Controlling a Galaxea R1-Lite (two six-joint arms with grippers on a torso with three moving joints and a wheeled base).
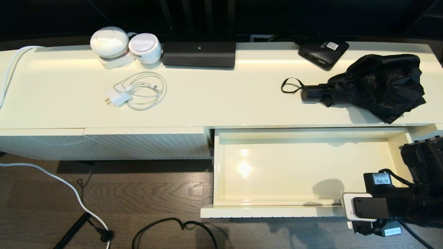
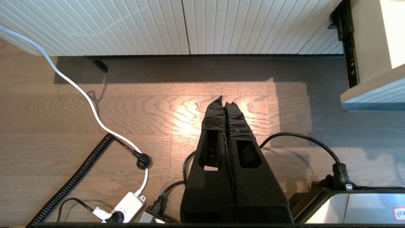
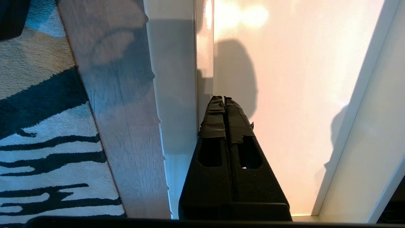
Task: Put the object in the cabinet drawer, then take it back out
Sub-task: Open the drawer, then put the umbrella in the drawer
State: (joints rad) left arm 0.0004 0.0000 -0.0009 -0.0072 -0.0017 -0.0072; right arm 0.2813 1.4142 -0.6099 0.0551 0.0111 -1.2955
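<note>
The right gripper [image 3: 224,98], a black wedge-shaped claw with tape-wrapped tips, is hanging with its two fingers pressed flat together and holding nothing, just inside the front wall of the wide, shallow cream-white cabinet drawer [image 1: 277,211], near that drawer's right end. The drawer is standing pulled fully out, and its glossy pale floor [image 3: 284,95] is spreading ahead of the claw's tips and catching the light, with the claw's own shadow falling on it. Beyond the claw, past the drawer's back wall and up on the cream-white cabinet top [image 1: 214,103], the black compact folding umbrella [image 1: 377,84] is lying on its side, well apart from the fingers; its loose wrinkly fabric is bunching toward the right, while its short cylindrical handle [image 1: 311,93] and thin wrist loop [image 1: 290,85] are pointing left. Behind the umbrella, a flat black box with a white label [image 1: 323,51] is sitting near the cabinet's rear edge. The left gripper [image 2: 224,100] is parking low over the brown wood-plank floor [image 2: 142,110] in front of the ribbed cream panel [image 2: 190,25], its fingers likewise closed on nothing.
</note>
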